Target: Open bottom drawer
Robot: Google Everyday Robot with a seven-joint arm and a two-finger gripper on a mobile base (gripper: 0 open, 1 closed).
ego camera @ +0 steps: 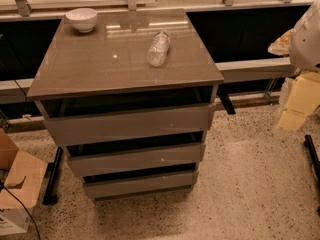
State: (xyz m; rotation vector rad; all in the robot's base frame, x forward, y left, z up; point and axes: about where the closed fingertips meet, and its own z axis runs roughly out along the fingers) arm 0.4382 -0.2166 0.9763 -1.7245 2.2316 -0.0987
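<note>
So the bottom drawer (pixel 140 184) is the lowest of three glossy taupe-grey fronts on this little cabinet (pixel 125 59), sitting well below the front edge of the bench top, down by the speckled floor (pixel 240 184). It has a flat face with no handle, and it's the narrowest-looking strip of the three, with a dark gap running along its upper edge where it meets the middle front (pixel 135 159). The face points straight out toward the camera, the same way as the front edge. Its long axis runs left to right, parallel to that edge, and it looks level.

On top there's a white bowl (pixel 82 19) at the back left corner. A clear plastic bottle (pixel 158 48) lies on its side toward the back right, well apart from the bowl.

The gripper (pixel 295 109) is the cream-coloured bit hanging off past the right edge of the bench, well apart from the cabinet and touching nothing I can see. It's open.

A cardboard box (pixel 17 184) sits on the floor beyond the left edge.
</note>
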